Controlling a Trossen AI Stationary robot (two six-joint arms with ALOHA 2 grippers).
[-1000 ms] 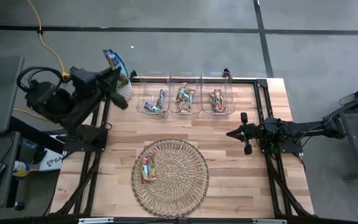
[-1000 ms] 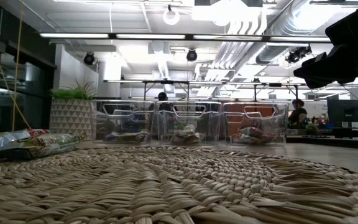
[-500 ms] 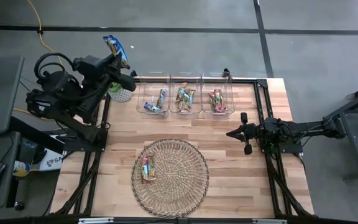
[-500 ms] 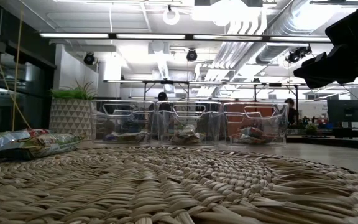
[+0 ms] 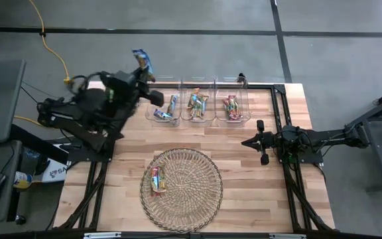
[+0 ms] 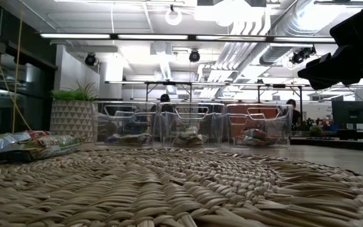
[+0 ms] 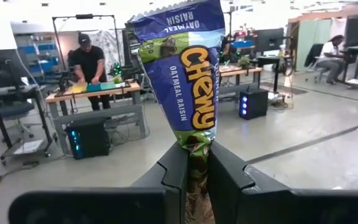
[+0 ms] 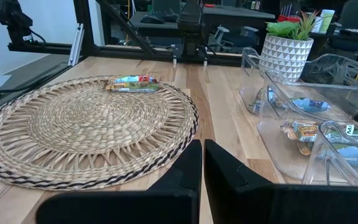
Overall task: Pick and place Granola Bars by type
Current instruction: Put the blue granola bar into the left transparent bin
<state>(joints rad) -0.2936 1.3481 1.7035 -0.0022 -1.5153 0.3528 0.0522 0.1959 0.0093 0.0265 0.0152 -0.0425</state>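
While pinched between left fingers [image 7: 191,171], blue granola bar [image 7: 182,68] sticks upward, above table

The lower end of the blue, shiny-wrapped oatmeal raisin granola bar [image 7: 185,74] is hidden between the left gripper's [image 7: 194,163] dark fingers, and wrappers inside the three clear plastic bins [image 5: 197,106] are too small to read.

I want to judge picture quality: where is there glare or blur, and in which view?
Low view: ceiling lights glare brightly, and the near wicker mat looks soft. Left wrist view: the blue bar held in the left gripper is sharp, with white glare behind its top. High view: even light.
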